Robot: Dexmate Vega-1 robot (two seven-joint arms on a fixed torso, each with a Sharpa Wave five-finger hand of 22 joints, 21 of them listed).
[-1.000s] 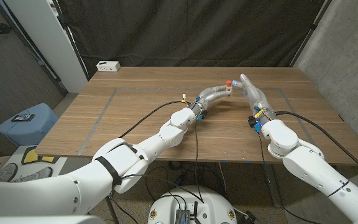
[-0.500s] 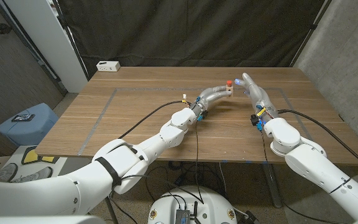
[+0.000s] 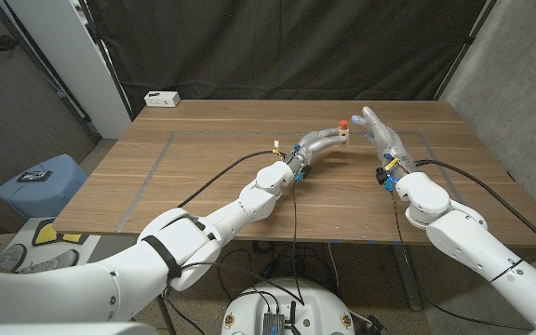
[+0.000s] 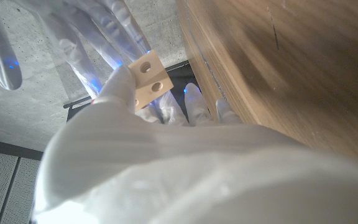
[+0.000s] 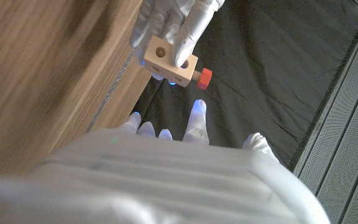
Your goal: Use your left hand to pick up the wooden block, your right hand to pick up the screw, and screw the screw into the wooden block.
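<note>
My left hand (image 3: 316, 144) holds the pale wooden block (image 3: 341, 136) above the far middle of the table. The red-headed screw (image 3: 343, 122) sticks out of the block's top. In the right wrist view the left hand's fingers (image 5: 178, 25) grip the block (image 5: 169, 62), and the screw's red head (image 5: 204, 77) juts from its side. My right hand (image 3: 378, 130) hovers just right of the screw, fingers apart, holding nothing. Its fingertips (image 5: 197, 109) stand a short gap from the screw. From the left wrist camera, the block (image 4: 149, 77) is pinched, with the right hand (image 4: 73, 34) spread behind it.
The wooden table (image 3: 212, 177) carries a taped rectangle outline. A white power strip (image 3: 162, 98) lies at its far left corner. Black cables run along both forearms. A blue stool (image 3: 40, 186) stands left of the table.
My right forearm has crept slightly forward, the hand staying beside the screw. The left hand and block have not moved.
</note>
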